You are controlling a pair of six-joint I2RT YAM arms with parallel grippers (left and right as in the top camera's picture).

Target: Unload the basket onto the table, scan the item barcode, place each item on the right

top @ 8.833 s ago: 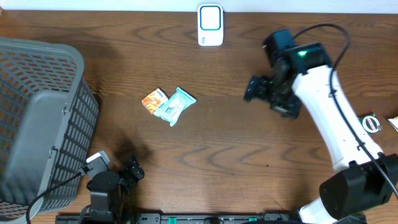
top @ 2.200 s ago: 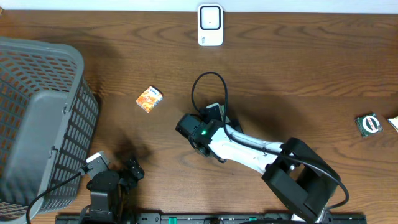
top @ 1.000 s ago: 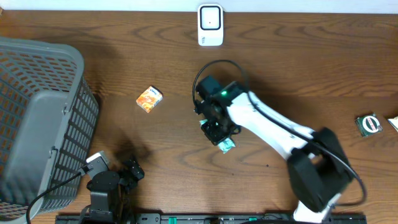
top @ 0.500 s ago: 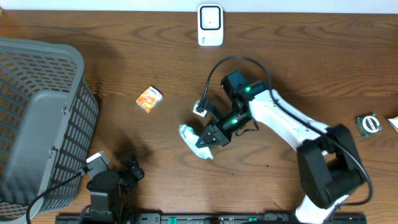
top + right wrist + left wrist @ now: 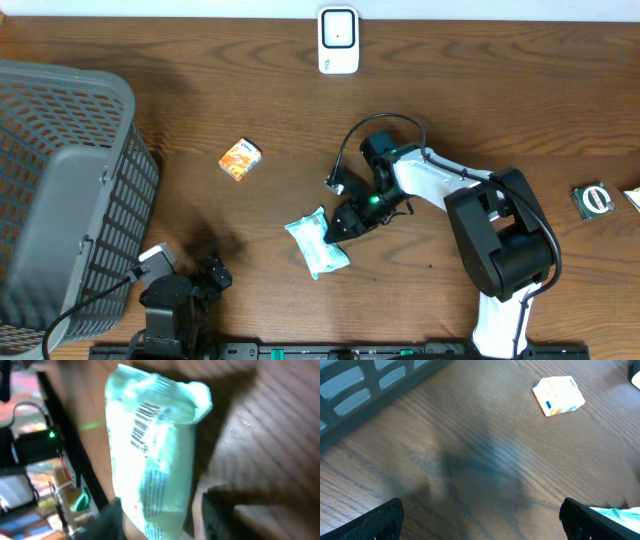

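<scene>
The item is a teal plastic packet (image 5: pixel 318 243) lying on the table in front of centre. Its barcode (image 5: pixel 143 425) faces the right wrist camera. My right gripper (image 5: pixel 345 222) is low at the packet's right end. Its jaws stand apart around the packet's near end (image 5: pixel 160 495), with a thin gap on the right side, so it is open and grips nothing. The white scanner (image 5: pixel 338 40) stands at the table's far edge. My left gripper (image 5: pixel 485 527) rests wide open and empty at the front left (image 5: pixel 213 272); a corner of the packet (image 5: pixel 626 512) shows in its view.
A small orange box (image 5: pixel 241 158) lies left of centre, also seen as the box (image 5: pixel 558 395) in the left wrist view. A grey mesh basket (image 5: pixel 60 190) fills the left side. A green-labelled item (image 5: pixel 594 199) lies at the right edge.
The right gripper was shut on the packet and carrying it; it has come down toward the front, its jaws have parted, and the packet now lies on the table. The left arm is still.
</scene>
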